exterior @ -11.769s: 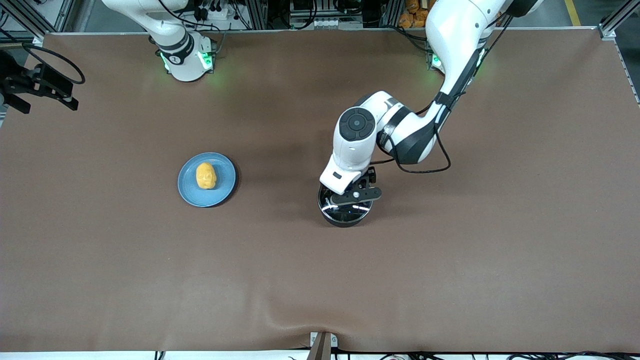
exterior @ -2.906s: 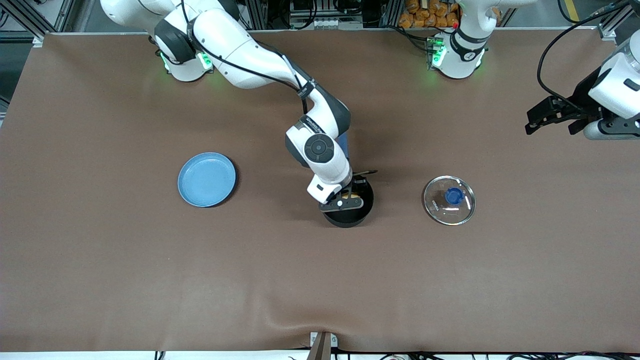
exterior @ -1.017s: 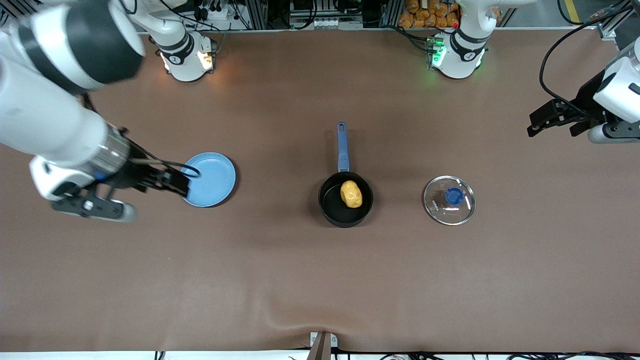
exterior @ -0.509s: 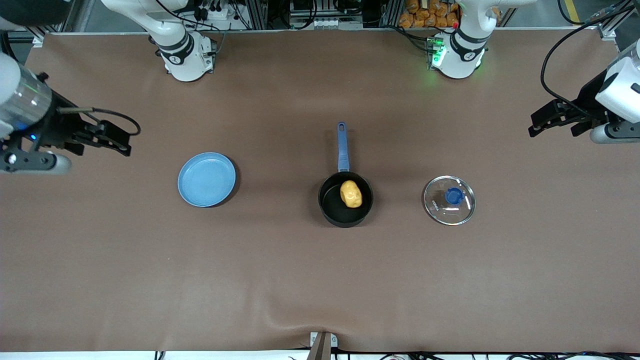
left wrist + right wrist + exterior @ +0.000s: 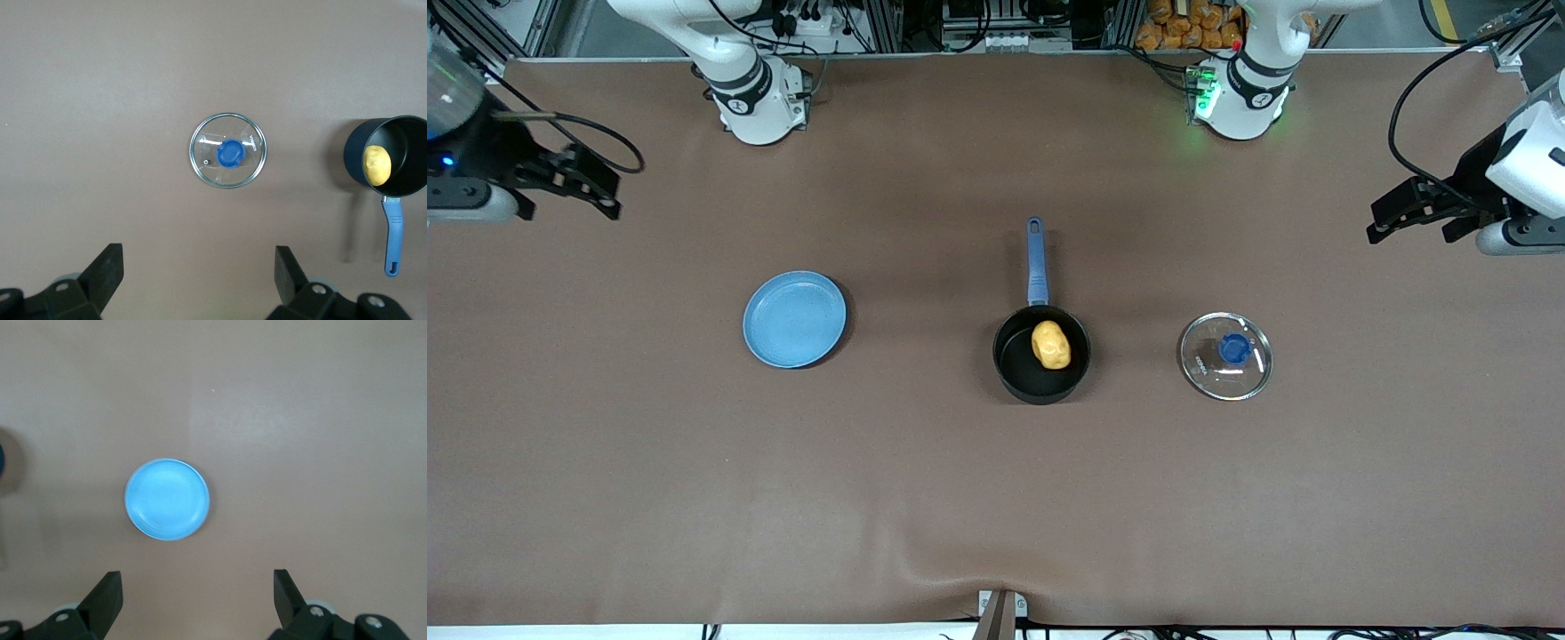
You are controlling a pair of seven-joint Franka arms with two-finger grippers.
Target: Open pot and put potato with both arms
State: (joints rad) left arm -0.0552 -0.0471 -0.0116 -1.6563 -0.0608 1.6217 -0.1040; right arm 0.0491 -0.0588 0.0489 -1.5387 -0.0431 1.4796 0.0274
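Note:
The black pot (image 5: 1021, 373) with a blue handle (image 5: 1036, 262) stands open at mid table, and the yellow potato (image 5: 1051, 345) lies in it. The left wrist view shows the pot (image 5: 400, 177) and potato (image 5: 377, 165) too. The glass lid (image 5: 1225, 356) with a blue knob lies flat on the table beside the pot, toward the left arm's end, and shows in the left wrist view (image 5: 227, 151). My left gripper (image 5: 1392, 220) is open and empty, high over the left arm's end of the table. My right gripper (image 5: 585, 185) is open and empty, high over the right arm's end.
An empty light-blue plate (image 5: 794, 318) lies beside the pot toward the right arm's end, and shows in the right wrist view (image 5: 167, 498). The two arm bases (image 5: 758, 107) (image 5: 1240, 98) stand at the table's edge farthest from the front camera.
My right arm is again high over its end of the table, about where it was. The potato lies in the pot. My left arm has risen and drawn back from the pot.

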